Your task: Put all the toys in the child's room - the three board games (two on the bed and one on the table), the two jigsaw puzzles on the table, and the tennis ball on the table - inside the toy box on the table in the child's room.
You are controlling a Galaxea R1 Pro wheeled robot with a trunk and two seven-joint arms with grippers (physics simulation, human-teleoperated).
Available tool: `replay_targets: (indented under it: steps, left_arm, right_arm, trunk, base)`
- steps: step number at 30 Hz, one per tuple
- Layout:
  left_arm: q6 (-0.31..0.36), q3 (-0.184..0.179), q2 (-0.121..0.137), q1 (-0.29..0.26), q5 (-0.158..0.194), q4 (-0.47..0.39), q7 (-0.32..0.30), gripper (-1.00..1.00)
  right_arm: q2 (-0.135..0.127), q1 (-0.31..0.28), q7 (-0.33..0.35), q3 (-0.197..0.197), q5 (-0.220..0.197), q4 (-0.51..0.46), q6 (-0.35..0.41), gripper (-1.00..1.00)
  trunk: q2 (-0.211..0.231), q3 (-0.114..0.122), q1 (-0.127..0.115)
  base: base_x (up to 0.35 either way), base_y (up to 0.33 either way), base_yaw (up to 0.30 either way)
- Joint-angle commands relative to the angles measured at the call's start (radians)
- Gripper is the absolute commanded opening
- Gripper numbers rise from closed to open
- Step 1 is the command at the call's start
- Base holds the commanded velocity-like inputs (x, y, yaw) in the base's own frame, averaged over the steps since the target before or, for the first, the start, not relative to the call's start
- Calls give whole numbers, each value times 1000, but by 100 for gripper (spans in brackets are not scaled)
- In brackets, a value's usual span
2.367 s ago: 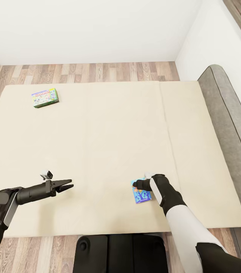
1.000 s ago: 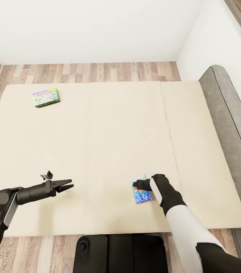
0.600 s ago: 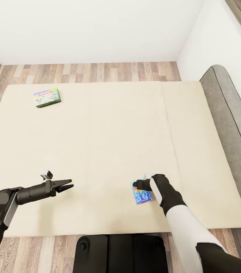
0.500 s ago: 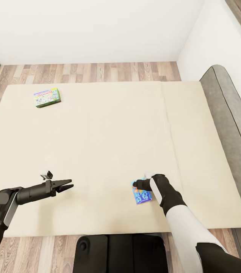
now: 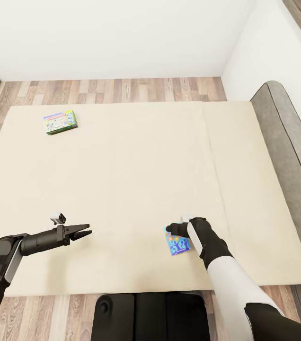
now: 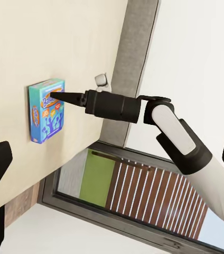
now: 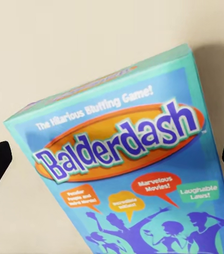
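Balderdash box [image 5: 176,244] lies flat on the bed [image 5: 136,156] near the front edge, right gripper [image 5: 169,230] directly above its top end. Wrist cam has fingers spread wide, one off each side of the box, nothing pinched. Left gripper [image 5: 88,232] hovers well apart over bare bed, fingers spread open. Second game [image 5: 60,122] sits at the far left corner. Risks: box is flat and wide, so jaws may slip off the edges, or press it into the soft mattress, or skew it on closing
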Motion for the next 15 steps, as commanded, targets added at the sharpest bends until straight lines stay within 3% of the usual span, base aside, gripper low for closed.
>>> replay_targets:
  steps: [1, 15]
  left_arm:
    - [11, 0, 0, 0, 1, 0, -3, 100]
    - [11, 0, 0, 0, 1, 0, -3, 100]
  right_arm:
    - [1, 0, 1, -5, -2, -1, 4, 100]
    - [1, 0, 1, -5, -2, -1, 4, 100]
  trunk:
    - [-2, -1, 1]
    - [-2, -1, 1]
  base:
    - [0, 7, 0]
    - [0, 1, 0]
